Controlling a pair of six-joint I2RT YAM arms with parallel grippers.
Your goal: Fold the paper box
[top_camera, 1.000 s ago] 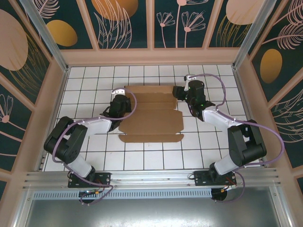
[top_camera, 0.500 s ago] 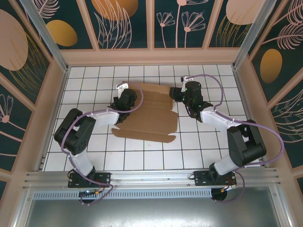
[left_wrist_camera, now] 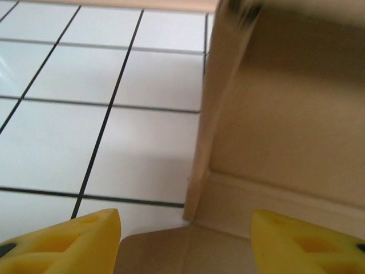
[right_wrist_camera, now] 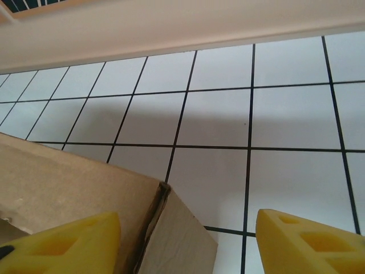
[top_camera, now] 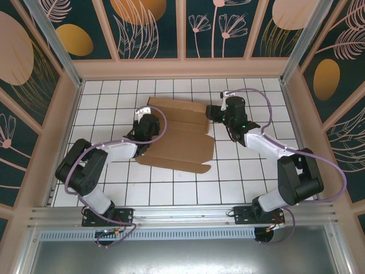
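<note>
The left gripper (left_wrist_camera: 185, 248) has its jaws spread wide and grips nothing. A raised side flap of the paper box (left_wrist_camera: 285, 114) stands between the yellow fingertips (left_wrist_camera: 68, 242). The right gripper (right_wrist_camera: 188, 245) likewise has its jaws parted and empty, above a box corner. From above, the box lies mostly flat and skewed at the middle of the tiled surface (top_camera: 171, 191), with the left gripper at its 10 o'clock corner and the right gripper at 2 o'clock.
</note>
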